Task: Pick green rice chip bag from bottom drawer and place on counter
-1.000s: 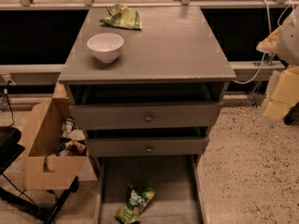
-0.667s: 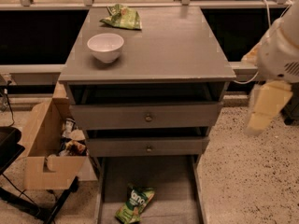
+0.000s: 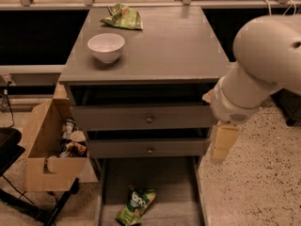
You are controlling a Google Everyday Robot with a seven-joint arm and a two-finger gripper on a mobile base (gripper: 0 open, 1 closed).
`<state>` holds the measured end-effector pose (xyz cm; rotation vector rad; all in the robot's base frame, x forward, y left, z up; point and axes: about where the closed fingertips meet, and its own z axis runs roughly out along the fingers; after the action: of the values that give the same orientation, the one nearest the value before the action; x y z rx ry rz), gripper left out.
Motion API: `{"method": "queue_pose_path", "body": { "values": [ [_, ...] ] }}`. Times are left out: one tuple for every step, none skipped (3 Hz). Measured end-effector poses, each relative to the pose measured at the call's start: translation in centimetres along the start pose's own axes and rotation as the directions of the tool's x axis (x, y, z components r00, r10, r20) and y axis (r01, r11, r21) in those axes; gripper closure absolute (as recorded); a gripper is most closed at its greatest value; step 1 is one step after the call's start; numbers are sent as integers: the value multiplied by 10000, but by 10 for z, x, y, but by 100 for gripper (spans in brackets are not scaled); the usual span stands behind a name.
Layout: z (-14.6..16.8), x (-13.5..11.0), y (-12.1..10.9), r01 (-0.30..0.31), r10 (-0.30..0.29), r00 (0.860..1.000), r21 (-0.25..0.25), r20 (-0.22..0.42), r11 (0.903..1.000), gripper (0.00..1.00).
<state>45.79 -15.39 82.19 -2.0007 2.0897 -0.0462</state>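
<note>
Green chip bag (image 3: 136, 206): lies flat on the floor of the open bottom drawer (image 3: 175, 185), left of centre. Probably light, soft, glossy and slippery, with brittle contents; best pinched gently at a crimped end seam.
Pincer (image 3: 224, 142): hangs right of the drawers, well apart from the bag; whether spread or pressed together, cannot tell.
Tabletop (image 3: 174, 46): carries a white bowl (image 3: 106, 47) and, farther back, a paler bag (image 3: 123, 18).
</note>
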Motion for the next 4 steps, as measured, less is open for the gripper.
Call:
{"method": "queue_pose_path", "body": {
  "values": [
    [59, -14, 3, 775, -779, 9967, 195, 237, 9968, 0],
    [62, -23, -11, 779, -826, 9952, 868, 520, 9932, 0],
    [63, -25, -11, 821, -867, 9949, 862, 522, 9929, 0],
    [67, -31, -8, 958, -1003, 9936, 829, 526, 9919, 0]
  ]
}}
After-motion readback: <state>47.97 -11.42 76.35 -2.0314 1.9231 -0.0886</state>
